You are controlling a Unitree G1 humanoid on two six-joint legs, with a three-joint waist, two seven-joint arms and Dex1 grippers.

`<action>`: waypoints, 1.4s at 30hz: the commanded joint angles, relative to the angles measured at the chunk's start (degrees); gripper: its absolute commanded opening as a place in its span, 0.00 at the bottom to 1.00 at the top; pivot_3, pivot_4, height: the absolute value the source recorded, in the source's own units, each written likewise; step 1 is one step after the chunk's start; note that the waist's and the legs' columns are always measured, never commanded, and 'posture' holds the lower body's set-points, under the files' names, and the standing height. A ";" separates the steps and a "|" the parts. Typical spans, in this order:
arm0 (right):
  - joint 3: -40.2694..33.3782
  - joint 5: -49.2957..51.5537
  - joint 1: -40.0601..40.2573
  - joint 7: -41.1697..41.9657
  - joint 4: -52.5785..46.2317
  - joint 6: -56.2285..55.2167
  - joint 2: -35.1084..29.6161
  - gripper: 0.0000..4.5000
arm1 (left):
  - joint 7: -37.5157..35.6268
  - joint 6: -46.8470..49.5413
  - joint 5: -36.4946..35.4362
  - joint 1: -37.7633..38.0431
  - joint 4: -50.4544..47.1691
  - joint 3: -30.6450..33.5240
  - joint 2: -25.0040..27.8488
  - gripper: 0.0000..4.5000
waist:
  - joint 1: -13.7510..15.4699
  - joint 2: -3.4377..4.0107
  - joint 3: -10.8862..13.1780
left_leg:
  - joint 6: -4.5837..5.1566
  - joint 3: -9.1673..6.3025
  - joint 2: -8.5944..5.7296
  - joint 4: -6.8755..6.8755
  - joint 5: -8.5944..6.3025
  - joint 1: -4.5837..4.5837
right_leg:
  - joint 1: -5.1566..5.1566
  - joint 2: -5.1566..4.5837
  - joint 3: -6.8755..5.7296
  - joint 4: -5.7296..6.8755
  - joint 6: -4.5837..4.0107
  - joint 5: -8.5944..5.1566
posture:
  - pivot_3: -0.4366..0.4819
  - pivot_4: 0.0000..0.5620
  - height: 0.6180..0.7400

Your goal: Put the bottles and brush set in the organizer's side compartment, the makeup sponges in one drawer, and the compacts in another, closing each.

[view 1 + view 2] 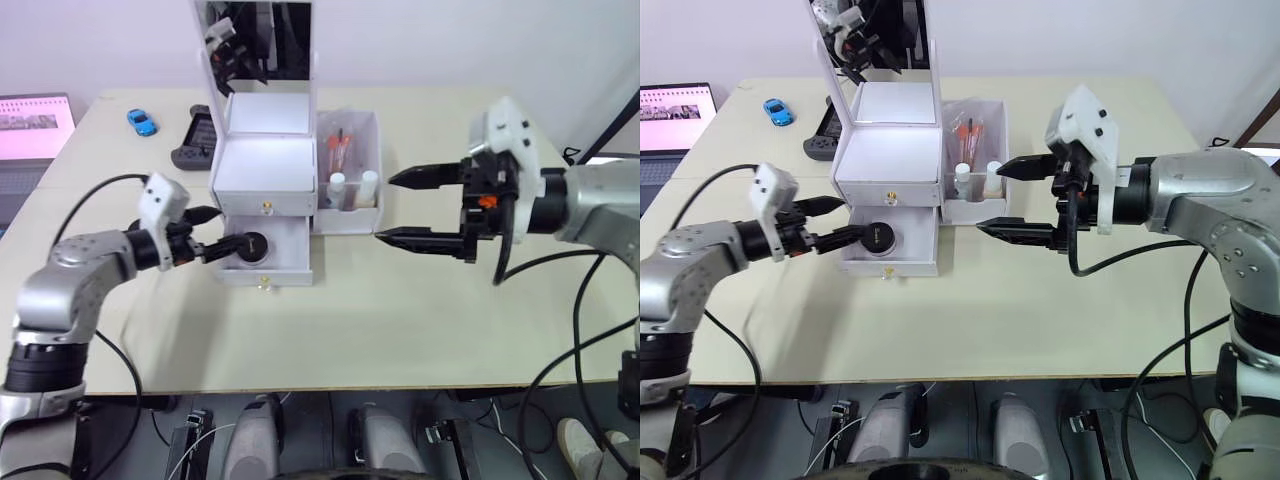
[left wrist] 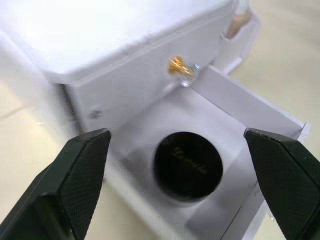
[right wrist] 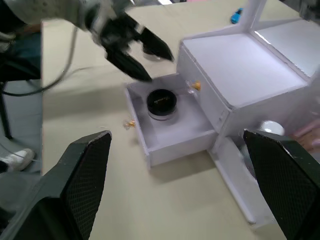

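One compact (image 2: 188, 165) in open lower drawer (image 1: 290, 250), between spread left claw (image 1: 212, 250) fingers.

We see a white organizer (image 1: 265, 160) with gold knobs (image 2: 178, 66), a black compact (image 2: 188, 165) in its drawer, orange-pink brush tips (image 1: 337, 143), a blue toy car (image 1: 142, 122) at upper left, and a beige table (image 1: 330, 320).
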 commanded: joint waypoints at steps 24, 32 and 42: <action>-6.89 -19.77 20.83 5.43 22.21 -29.24 0.78 1.00 | 7.39 -19.32 6.36 27.88 16.76 32.36 1.27 0.99 | 0.22 0.00 -0.01 | -0.03 0.28 0.05 -0.01 -0.01 0.05 | -0.08 -0.22 0.07 0.01 -0.21 -0.10 | 0.48 0.27 1.00; -4.54 -11.94 12.86 2.92 10.34 -17.43 4.14 1.00 | 8.74 -14.23 6.74 14.64 15.15 21.80 3.80 0.99 | -0.02 0.00 -0.03 | -0.03 0.26 0.02 -0.01 -0.01 0.05 | -0.06 -0.33 0.08 0.01 -0.19 -0.09 | 0.48 0.27 1.00; -1.42 -2.57 2.84 -4.85 -2.33 -3.80 9.44 1.00 | 16.35 -0.38 9.88 -1.45 17.02 7.25 2.00 0.99 | 0.22 -0.04 -0.03 | -0.01 0.23 0.05 0.00 0.00 0.02 | -0.13 -0.03 0.11 0.19 0.13 0.08 | 0.48 0.27 1.00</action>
